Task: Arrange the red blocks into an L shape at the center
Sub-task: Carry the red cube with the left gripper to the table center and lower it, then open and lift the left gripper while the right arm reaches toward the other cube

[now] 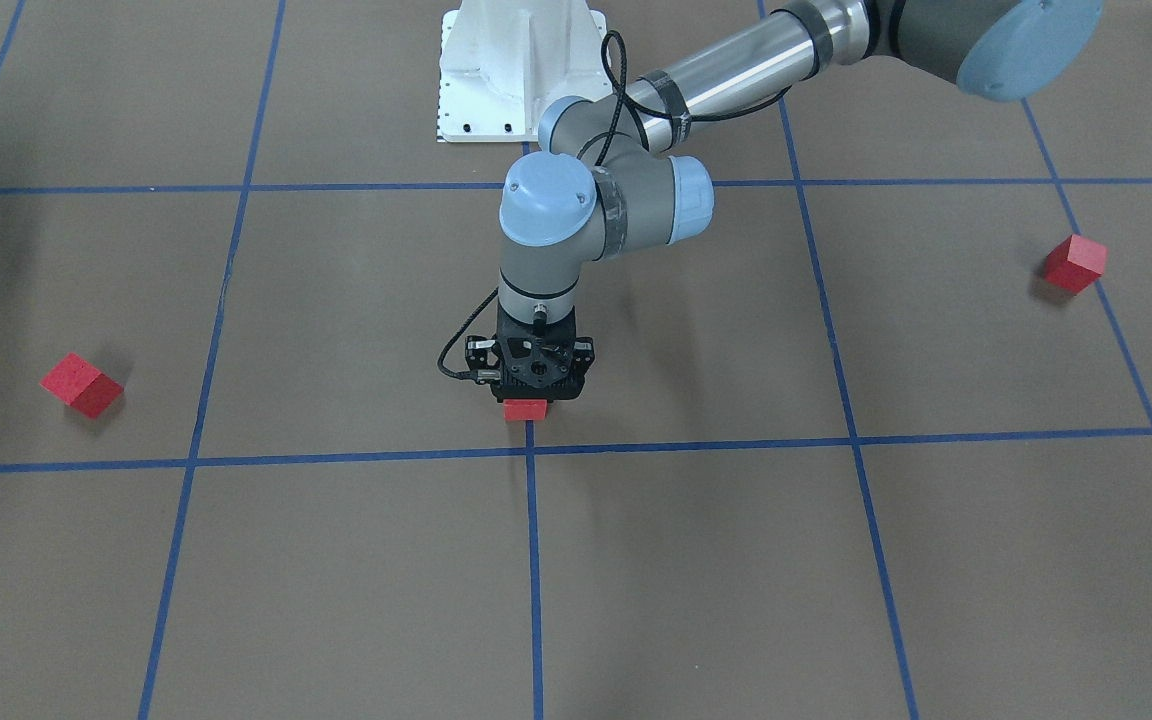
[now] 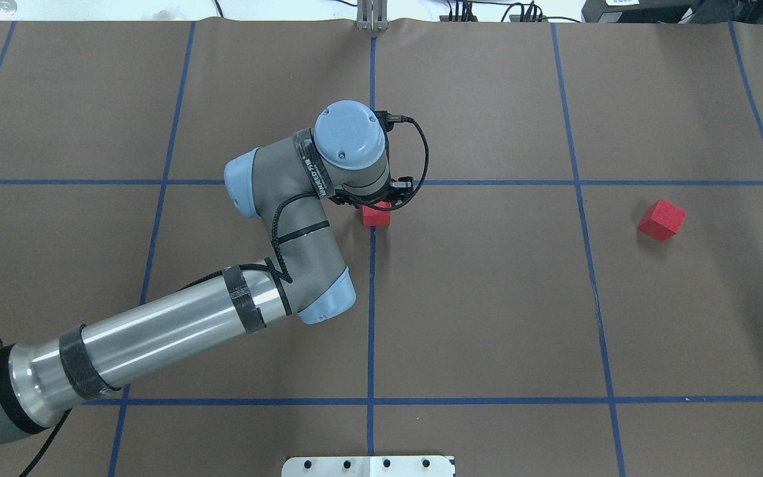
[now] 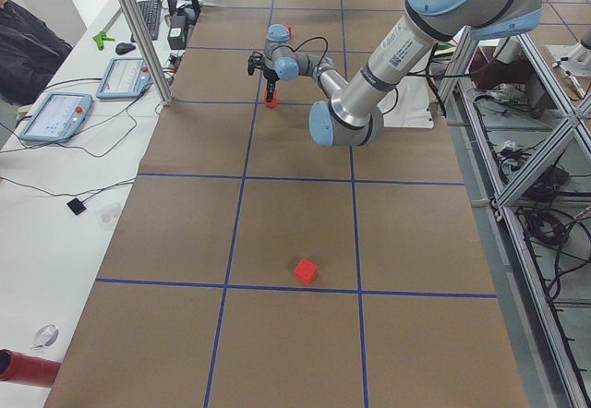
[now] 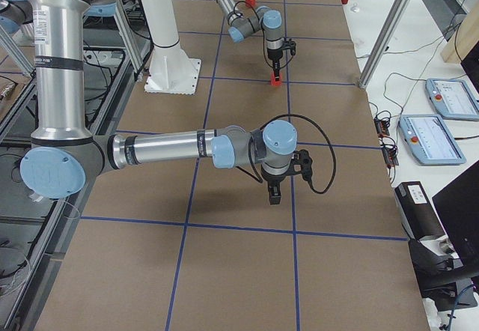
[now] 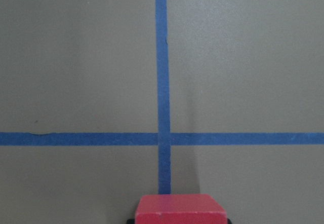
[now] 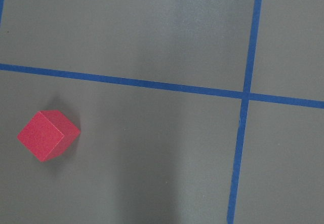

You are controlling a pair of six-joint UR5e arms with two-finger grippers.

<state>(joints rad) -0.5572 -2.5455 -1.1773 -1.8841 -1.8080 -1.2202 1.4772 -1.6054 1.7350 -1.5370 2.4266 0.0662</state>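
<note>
Although the first block (image 1: 526, 409) was already beside the center (image 1: 530, 450), the L was barely begun. Read on the front-facing view, the left gripper (image 1: 532, 392) stood straight down over that cube, its jaws parting from two opposite sides. The left wrist view showed a dark sliver hard by each lower corner. The cube lay over the blue tape line (image 1: 534, 560) at 12 o'clock of the crossing, just beside it but not on it. Whether it rested on the brown paper (image 1: 696, 560) or hung slightly above could not be told.

The second block (image 1: 83, 384) sat well apart at 9 o'clock and the third block (image 1: 1074, 263) well apart at 2 o'clock, both loose on the paper. By that reckoning, two more fetches remained.

A cube has no long axis. The first one was square to the grid, its faces parallel to the tape, while the outer two sat turned corner-on and would likely need squaring. The right gripper (image 4: 275, 193) showed only in the right side view, so how wide it stood could not be told.
</note>
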